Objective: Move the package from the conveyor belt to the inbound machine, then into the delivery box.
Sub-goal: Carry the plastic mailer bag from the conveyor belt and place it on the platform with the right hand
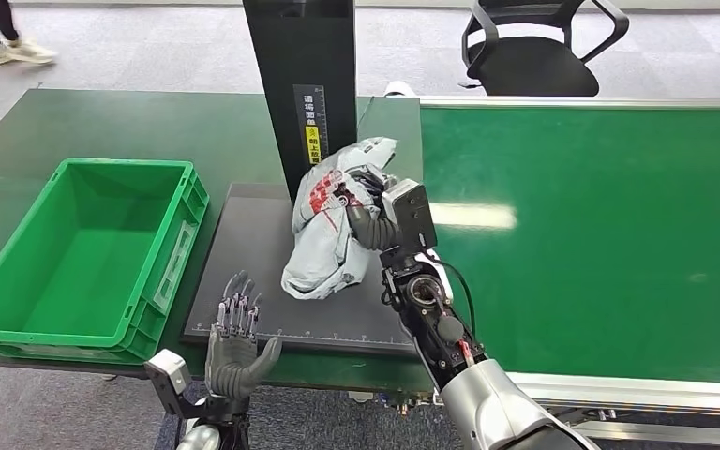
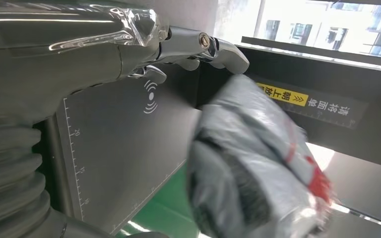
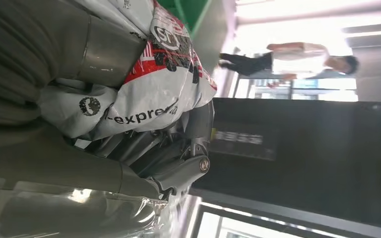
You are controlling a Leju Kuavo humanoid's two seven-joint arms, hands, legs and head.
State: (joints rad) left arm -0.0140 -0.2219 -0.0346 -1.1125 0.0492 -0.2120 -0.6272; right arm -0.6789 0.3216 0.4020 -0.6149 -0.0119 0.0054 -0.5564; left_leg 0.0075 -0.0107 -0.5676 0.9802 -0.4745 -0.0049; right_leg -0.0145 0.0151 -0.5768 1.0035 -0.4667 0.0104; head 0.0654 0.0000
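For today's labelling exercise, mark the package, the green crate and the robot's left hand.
package [image 1: 323, 246], head view, on its grey lower half.
green crate [image 1: 186, 230], head view, on its right wall.
left hand [image 1: 234, 349], head view, on the palm.

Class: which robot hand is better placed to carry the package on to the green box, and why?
Right. The right robot hand already grips the package over the scanner plate; the left robot hand is open and empty near the green box.
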